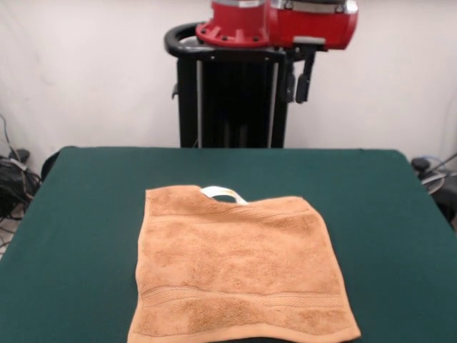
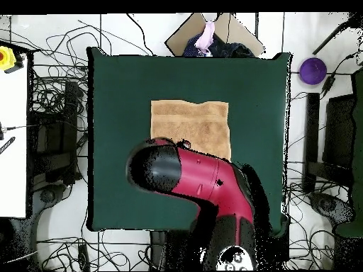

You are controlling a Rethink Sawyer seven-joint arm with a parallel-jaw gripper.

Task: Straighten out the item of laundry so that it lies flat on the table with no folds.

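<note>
The peach-orange towel (image 1: pixel 239 275) lies spread out on the dark green table (image 1: pixel 78 221), near its front edge. Woven border bands run along the towel's near and far sides. A small white tag (image 1: pixel 226 193) sticks out at the far edge, where the edge dips a little. In the overhead view the towel (image 2: pixel 190 122) lies mid-table (image 2: pixel 117 92), and the red and black arm (image 2: pixel 202 177) hides its lower part. The arm's red body (image 1: pixel 285 25) shows at the top of the front view. The gripper shows in the front view.
The black pedestal (image 1: pixel 235 100) stands behind the table's far edge. Cables cover the floor around the table (image 2: pixel 53 142). A cardboard box (image 2: pixel 213 32) and a purple round object (image 2: pixel 313 70) lie beyond the table's edges.
</note>
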